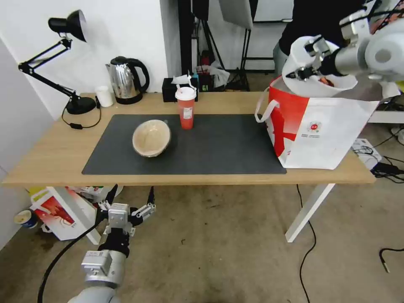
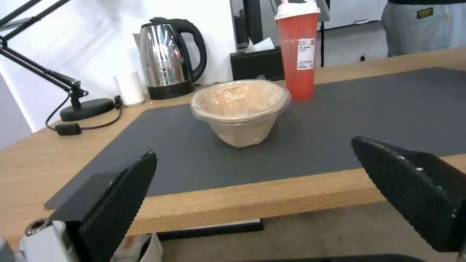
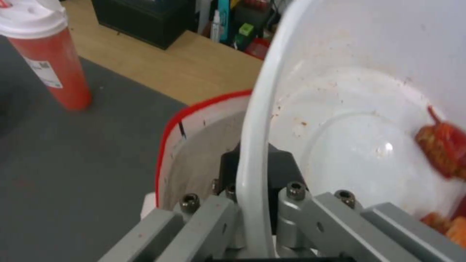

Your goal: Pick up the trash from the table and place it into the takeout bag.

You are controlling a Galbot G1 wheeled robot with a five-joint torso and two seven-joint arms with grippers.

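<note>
Bright, even indoor light casts only soft shadows on the table [image 1: 50, 155], the kettle [image 1: 124, 80] shows glare, and the right wrist view's close bowl rim [image 3: 252, 145] is blurred.

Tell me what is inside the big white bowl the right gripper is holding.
Red crayfish shells lie in the white bowl, which the right gripper pinches by its rim, tilted above the takeout bag. Part of the bowl's inside is out of view.

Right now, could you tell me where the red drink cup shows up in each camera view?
Head view: red drink cup stands at the dark mat's far edge, near the middle.
Left wrist view: the cup stands behind the tan paper bowl.
Right wrist view: the cup is at the upper left corner.
Shared landmark: the mat.
</note>
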